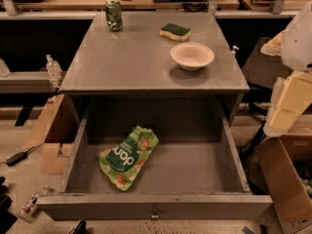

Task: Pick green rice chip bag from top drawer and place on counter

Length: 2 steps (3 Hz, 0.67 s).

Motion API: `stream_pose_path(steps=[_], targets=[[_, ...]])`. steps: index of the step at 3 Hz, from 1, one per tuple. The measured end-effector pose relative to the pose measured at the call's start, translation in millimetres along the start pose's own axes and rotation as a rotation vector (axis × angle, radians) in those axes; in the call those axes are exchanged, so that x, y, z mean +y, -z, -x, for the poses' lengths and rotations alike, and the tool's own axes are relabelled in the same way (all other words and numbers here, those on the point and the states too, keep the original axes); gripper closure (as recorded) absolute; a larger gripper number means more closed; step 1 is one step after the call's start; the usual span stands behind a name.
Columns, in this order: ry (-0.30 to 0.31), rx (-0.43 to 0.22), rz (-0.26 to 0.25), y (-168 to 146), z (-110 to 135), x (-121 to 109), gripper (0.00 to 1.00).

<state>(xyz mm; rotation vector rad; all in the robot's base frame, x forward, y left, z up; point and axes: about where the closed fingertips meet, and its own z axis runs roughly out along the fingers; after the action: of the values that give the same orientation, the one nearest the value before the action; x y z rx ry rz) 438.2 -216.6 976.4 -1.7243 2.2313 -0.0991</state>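
Low and left of the cream gripper point(290, 97), which is open, the crinkly light-green chip bag point(129, 156) lies inside the grey drawer point(195, 167).

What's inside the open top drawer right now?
Only the crinkly light-green rice chip bag lies left of centre in the wide grey top drawer. Anything beneath the bag is covered; the rear under the flat grey counter is dark. Claw: right edge, outside.

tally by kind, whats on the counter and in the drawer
soda can: 1, on the counter
sponge: 1, on the counter
bowl: 1, on the counter
green rice chip bag: 1, in the top drawer
total: 4
tool: at the right edge, beside the counter
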Motion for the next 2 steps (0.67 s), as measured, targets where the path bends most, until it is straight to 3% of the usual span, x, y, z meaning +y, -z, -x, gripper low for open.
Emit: stream_pose_path(steps=[1,2], targets=[[0.002,-0.004,0.0,-3,1,0,0.0],[0.035,-0.069,0.0,-48,12,-7,0.0]])
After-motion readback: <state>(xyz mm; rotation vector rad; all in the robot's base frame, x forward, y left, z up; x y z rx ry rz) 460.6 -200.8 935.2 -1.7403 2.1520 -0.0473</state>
